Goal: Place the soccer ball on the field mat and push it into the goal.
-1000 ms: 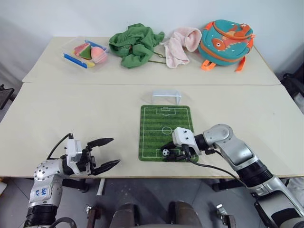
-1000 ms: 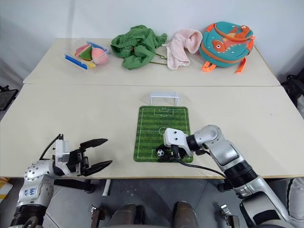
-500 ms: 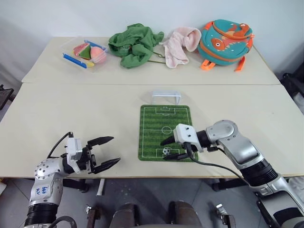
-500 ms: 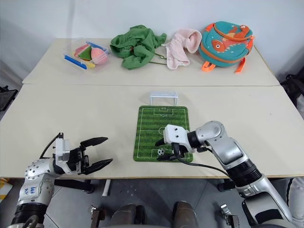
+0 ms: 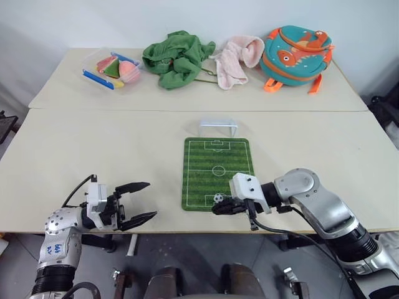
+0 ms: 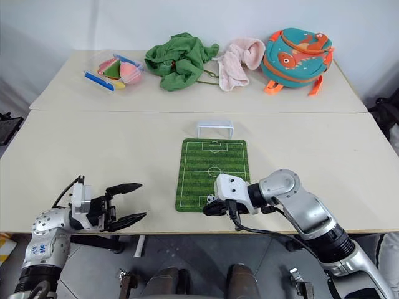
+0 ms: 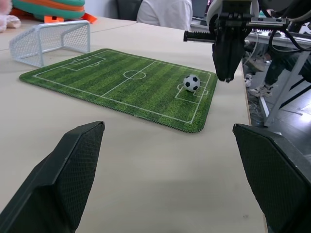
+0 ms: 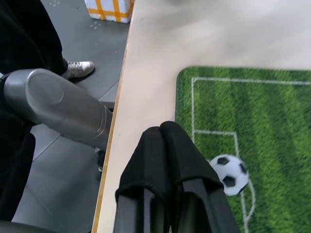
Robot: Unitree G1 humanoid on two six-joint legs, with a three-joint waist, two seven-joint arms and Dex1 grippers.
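While you look down over the tabletop (image 5: pixel 124 149), you have one soccer ball (image 5: pixel 218 197), one field mat (image 5: pixel 217 172) and one goal (image 5: pixel 218 127) to count. The ball rests on the mat inside the white box lines at the mat's near end, free of any grip. The goal stands on the bare tabletop just past the mat's far end, well apart from the ball. You have two grippers in sight. Your right gripper (image 5: pixel 217 208) hovers at the mat's near edge just beside the ball, its two black fingers (image 8: pixel 167 160) pressed together with nothing between them; the right wrist view shows the ball just beside their tip, and you cannot tell from it whether they touch. Your left gripper (image 5: pixel 142 200) hangs at the near edge of the tabletop, well to the left of the mat, its two fingers (image 7: pixel 73 170) spread apart and empty, pointing toward the mat. Along the far side of the tabletop you can count four more things: one clear box of colourful items (image 5: pixel 112 67), one crumpled green cloth (image 5: pixel 176 57), one pink cloth (image 5: pixel 235 59) and one teal and orange backpack (image 5: pixel 296 53), the pink cloth touching the backpack. In the left wrist view a person in a white top (image 7: pixel 164 12) sits beyond the tabletop.
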